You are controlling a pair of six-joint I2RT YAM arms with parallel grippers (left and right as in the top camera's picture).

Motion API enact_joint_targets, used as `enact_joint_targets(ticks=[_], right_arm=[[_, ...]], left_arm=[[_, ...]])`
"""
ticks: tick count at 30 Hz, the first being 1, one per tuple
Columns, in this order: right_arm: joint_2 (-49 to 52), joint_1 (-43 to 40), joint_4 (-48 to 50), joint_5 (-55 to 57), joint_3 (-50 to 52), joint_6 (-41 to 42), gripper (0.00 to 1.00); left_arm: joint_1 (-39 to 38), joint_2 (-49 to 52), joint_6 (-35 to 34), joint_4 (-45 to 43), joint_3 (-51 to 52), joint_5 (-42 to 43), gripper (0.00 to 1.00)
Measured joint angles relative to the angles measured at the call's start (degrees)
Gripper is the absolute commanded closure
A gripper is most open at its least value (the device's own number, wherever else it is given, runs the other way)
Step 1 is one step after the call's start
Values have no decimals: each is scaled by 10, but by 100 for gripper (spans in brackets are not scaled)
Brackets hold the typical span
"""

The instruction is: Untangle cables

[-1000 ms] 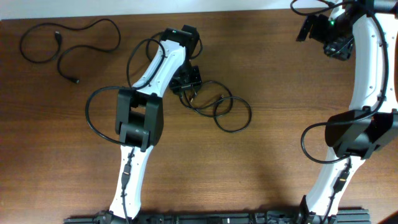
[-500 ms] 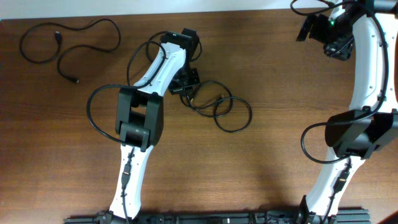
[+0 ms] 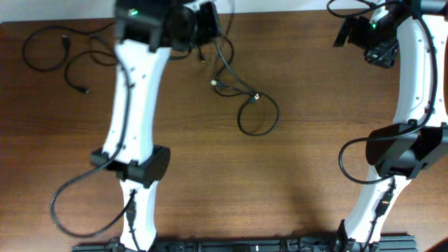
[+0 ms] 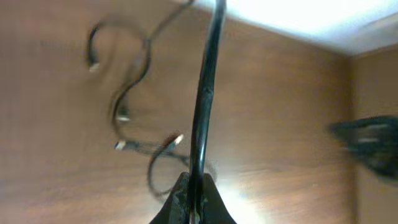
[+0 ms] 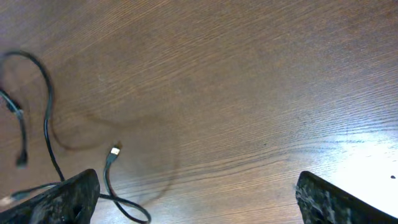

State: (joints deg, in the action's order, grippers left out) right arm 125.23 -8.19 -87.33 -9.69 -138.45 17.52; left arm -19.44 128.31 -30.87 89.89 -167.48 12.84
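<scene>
My left gripper [image 3: 203,21] is raised near the table's far edge and is shut on a black cable [image 3: 225,66]. The cable hangs down to a loose tangle [image 3: 245,98] with small plug ends and a loop [image 3: 256,119] on the wooden table. In the left wrist view the jaws [image 4: 193,200] pinch this cable [image 4: 205,93], with blurred strands [image 4: 127,93] below. My right gripper [image 3: 344,33] is open and empty at the far right. Its wrist view shows its jaws [image 5: 199,205] wide apart, with a cable strand [image 5: 46,121] and a plug [image 5: 114,151] at the left.
A separate black cable [image 3: 43,50] lies in loose curves at the far left corner, one plug end [image 3: 84,89] nearer the middle. The left arm [image 3: 133,105] spans the left half of the table. The right arm [image 3: 409,84] stands along the right edge.
My left arm has swung up and toward the far edge with the cable in its jaws. The tangle has been pulled out longer and shifted a little. The right arm has not moved.
</scene>
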Motion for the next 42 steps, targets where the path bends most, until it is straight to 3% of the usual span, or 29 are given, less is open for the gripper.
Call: enact_joint_targets(ticks=[8, 14, 19, 26, 34, 37, 38, 40, 42], right_arm=[[0, 0, 0, 0, 0, 0, 2], [0, 0, 0, 0, 0, 0, 2], [0, 0, 0, 0, 0, 0, 2], [0, 0, 0, 0, 0, 0, 2], [0, 0, 0, 0, 0, 0, 2], [0, 0, 0, 0, 0, 0, 2], [0, 0, 0, 0, 0, 0, 2], [0, 0, 0, 0, 0, 0, 2], [0, 0, 1, 0, 0, 0, 2]], left_arm=[[27, -87, 0, -163, -26, 22, 100], [28, -97, -5, -180, -27, 43, 100], [97, -97, -127, -208, -27, 70, 100], [108, -97, -160, -243, -27, 99, 100], [114, -99, -406, -439, -27, 220, 100], [126, -99, -378, -405, -27, 221, 100], [132, -101, -362, -346, -29, 208, 100], [148, -102, -340, -243, -30, 153, 100], [167, -102, -304, -131, -29, 30, 100]])
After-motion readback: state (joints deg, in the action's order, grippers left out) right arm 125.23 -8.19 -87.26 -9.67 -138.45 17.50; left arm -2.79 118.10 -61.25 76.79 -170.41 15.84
